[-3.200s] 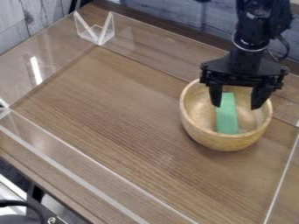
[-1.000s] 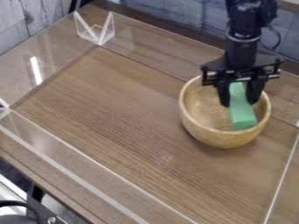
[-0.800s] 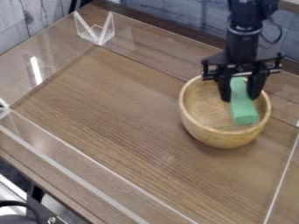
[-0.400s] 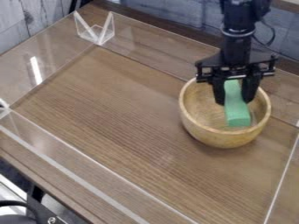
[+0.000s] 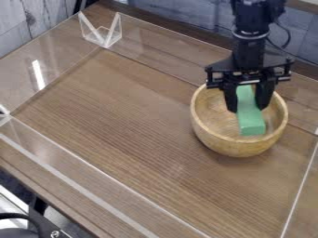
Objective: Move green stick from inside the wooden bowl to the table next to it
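- So the gripper [image 5: 248, 86] came down from above over the wooden bowl [image 5: 209, 132], probably because the rim left little room for a side approach.
- Its jaws stood part way open, about as wide as the green stick [image 5: 251, 113] needed, and it looked like they had hold of the upper end. Finger contact was hard to make out at that size, so the grip was my read.
- The stick was over the bowl's inside, within the rim from this view, lower end pointing at the near side. Couldn't tell if that end touched the wood.
- Holding one end made sense to me: the rest hung free, handy for setting it down on the table [image 5: 118, 121]. It had to clear the rim first, or it'd drag the bowl along.
- The bowl sat toward the table's right side in the view, which left bare wood beside it for the drop.
- Headcount: one gripper, one green stick, one bowl, one table, plus one white wiry thing [image 5: 102, 32] near the far edge.
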Robot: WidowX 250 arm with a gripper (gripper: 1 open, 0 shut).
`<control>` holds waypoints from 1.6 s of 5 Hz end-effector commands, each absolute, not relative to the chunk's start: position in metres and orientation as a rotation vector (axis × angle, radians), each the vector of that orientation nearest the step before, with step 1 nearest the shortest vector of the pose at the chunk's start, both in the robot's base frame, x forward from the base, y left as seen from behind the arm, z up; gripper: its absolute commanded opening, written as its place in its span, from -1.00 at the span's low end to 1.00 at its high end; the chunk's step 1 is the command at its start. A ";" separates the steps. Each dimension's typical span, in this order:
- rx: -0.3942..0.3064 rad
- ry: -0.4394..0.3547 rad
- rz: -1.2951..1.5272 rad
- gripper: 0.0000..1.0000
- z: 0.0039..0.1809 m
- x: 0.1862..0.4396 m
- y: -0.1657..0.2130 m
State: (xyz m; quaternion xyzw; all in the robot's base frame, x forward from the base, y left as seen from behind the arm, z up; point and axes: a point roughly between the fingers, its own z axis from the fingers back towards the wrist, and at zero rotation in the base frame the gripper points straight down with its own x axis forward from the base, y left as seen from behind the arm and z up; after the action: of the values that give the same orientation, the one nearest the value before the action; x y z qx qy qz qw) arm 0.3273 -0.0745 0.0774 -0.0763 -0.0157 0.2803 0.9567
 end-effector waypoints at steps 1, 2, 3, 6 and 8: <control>-0.186 -0.090 0.517 -1.00 0.101 0.333 -0.073; -0.185 -0.082 0.463 -1.00 0.103 0.334 -0.075; -0.184 -0.074 0.434 -1.00 0.099 0.328 -0.073; -0.190 -0.063 0.373 -1.00 0.110 0.317 -0.068; -0.202 -0.055 0.296 -1.00 0.115 0.305 -0.061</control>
State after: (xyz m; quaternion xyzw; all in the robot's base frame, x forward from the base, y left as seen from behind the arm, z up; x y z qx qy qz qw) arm 0.3016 -0.0623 0.0932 -0.0914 0.0093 0.1499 0.9844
